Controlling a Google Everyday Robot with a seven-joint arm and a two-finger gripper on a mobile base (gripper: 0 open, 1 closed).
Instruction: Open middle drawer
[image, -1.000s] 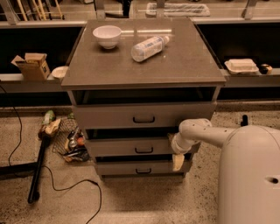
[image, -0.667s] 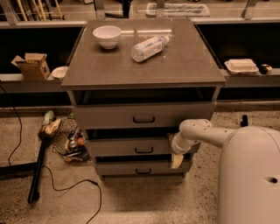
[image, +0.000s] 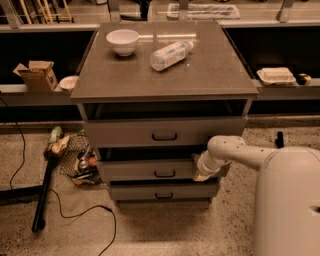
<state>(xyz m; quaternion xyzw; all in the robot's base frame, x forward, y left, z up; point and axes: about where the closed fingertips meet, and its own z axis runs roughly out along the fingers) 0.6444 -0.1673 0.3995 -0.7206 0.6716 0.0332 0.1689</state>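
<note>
The middle drawer (image: 135, 171) is a wide grey flat front with a small dark handle (image: 164, 174) at its centre. It sits in the cabinet between a larger-fronted top drawer (image: 125, 133) and a smaller-fronted bottom drawer (image: 135, 192). A dark gap shows above the middle drawer's front. My gripper (image: 201, 171) is at the end of the white arm (image: 235, 151). It is against the right end of the middle drawer's front, well to the right of the handle.
A white bowl (image: 122, 41) and a plastic bottle (image: 171, 54) lying on its side are on the cabinet top (image: 215, 75). A wire basket of clutter (image: 80, 160), a dark pole (image: 42, 192) and cables lie on the floor to the left. My white base (image: 287, 205) fills the lower right.
</note>
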